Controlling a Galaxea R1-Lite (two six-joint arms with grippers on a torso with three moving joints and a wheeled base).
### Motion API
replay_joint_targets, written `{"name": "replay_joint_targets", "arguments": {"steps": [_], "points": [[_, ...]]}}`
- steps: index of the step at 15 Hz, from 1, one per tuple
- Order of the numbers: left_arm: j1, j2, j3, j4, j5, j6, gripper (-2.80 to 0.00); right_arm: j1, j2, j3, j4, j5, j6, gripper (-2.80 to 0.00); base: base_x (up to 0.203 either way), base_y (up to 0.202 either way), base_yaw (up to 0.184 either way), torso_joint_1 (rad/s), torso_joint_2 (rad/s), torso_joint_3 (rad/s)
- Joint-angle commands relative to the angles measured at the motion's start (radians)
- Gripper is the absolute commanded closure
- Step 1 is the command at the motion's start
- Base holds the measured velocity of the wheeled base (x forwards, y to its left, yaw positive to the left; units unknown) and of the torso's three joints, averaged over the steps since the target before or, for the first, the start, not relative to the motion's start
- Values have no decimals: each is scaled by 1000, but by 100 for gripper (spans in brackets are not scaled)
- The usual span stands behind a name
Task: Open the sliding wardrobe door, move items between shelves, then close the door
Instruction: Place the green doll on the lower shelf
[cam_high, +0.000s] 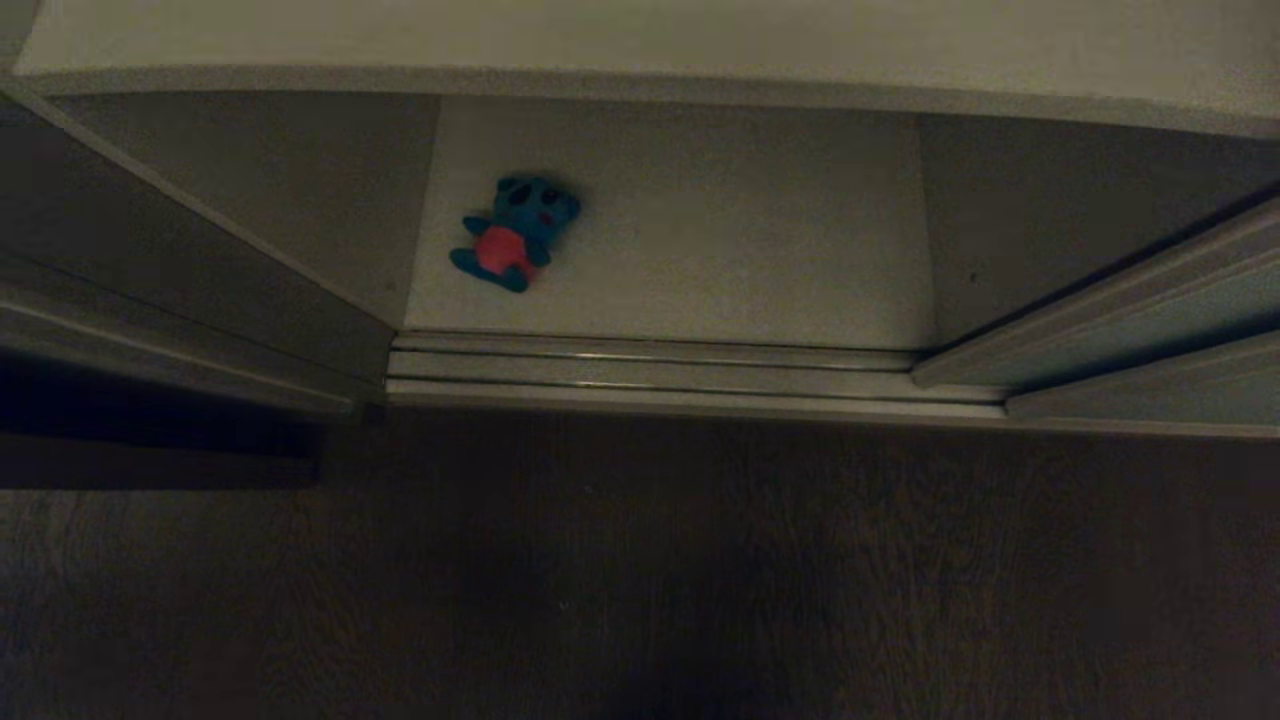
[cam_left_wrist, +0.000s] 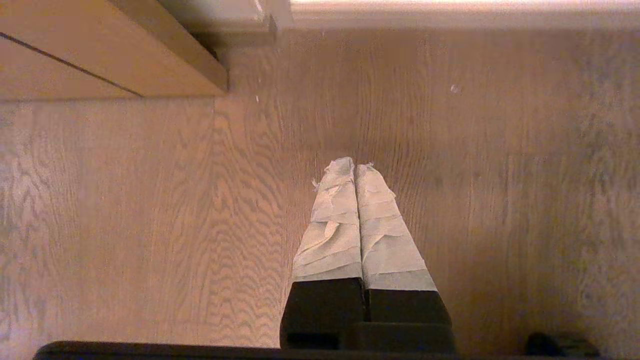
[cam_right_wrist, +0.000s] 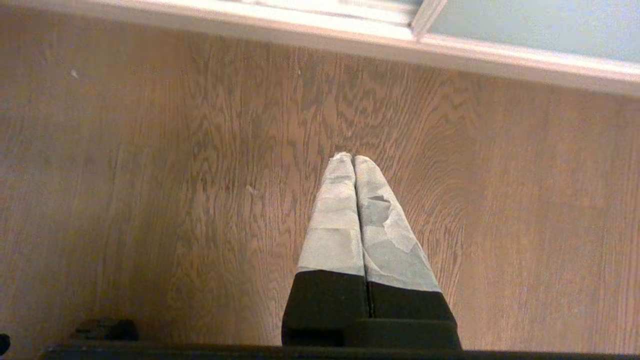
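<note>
The left gripper (cam_left_wrist: 354, 165) hangs over the wood floor (cam_left_wrist: 150, 225), its taped fingers pressed together on nothing. The right gripper (cam_right_wrist: 353, 159) hangs likewise, pressed together and empty, with the sliding wardrobe door (cam_right_wrist: 540, 25) ahead of it, cut off by the frame edge. Neither gripper shows in the head view. Well beyond both, past the floor tracks (cam_high: 650, 370), the blue plush toy (cam_high: 515, 233) lies on its back on the lowest shelf (cam_high: 750, 250), head pointing deeper in, long axis slightly slanted. Dim light blurs its face.

right gripper (cam_right_wrist: 354, 159) | fingers (cam_right_wrist: 335, 220) pressed together, empty | above wooden floor (cam_right_wrist: 150, 200)
</note>
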Motion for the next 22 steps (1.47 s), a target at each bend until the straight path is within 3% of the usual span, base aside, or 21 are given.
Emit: {"name": "replay_joint_targets", "arguments": {"steps": [1,22], "points": [[0,5,1,0,0,5,0,0,-2,0,0,1,-1,0,0,0,0,2,-2,203],[0,5,0,1,-1,8,0,0,-2,0,0,1,-1,0,0,0,0,2,1,203]]}}
